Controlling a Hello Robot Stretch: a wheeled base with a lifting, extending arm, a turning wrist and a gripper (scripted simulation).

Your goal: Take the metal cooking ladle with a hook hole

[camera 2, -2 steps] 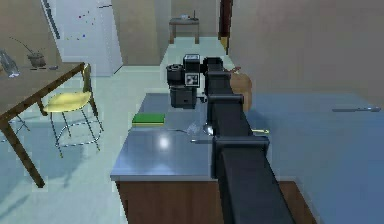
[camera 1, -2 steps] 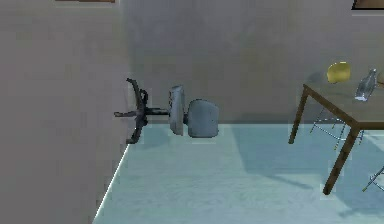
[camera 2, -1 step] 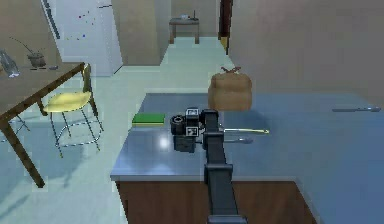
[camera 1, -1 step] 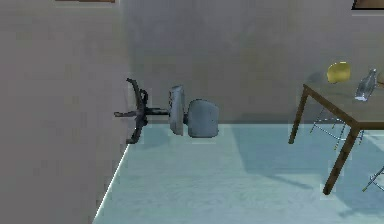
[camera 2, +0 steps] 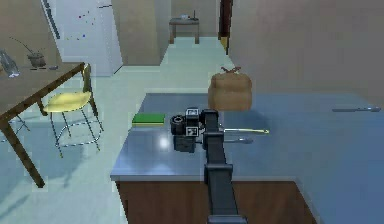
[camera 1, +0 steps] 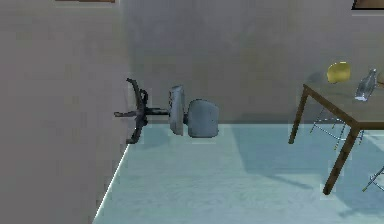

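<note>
My pincer (camera 2: 183, 133) hangs over the smooth grey-blue desk (camera 2: 300, 150); I cannot tell whether it holds anything. A thin metallic rod (camera 2: 245, 131) lies flat nearby.

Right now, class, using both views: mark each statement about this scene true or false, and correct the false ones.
1. In the forward view, an office chair lies tipped over on the floor. True.
2. The chair in the arm side view is red. False: that chair, beside a wooden table, is yellow.
3. A green flat thing lies on the counter, to the picture's left of the gripper. True.
4. The brown box stands on the floor. False: the brown box stands on the counter.
</note>
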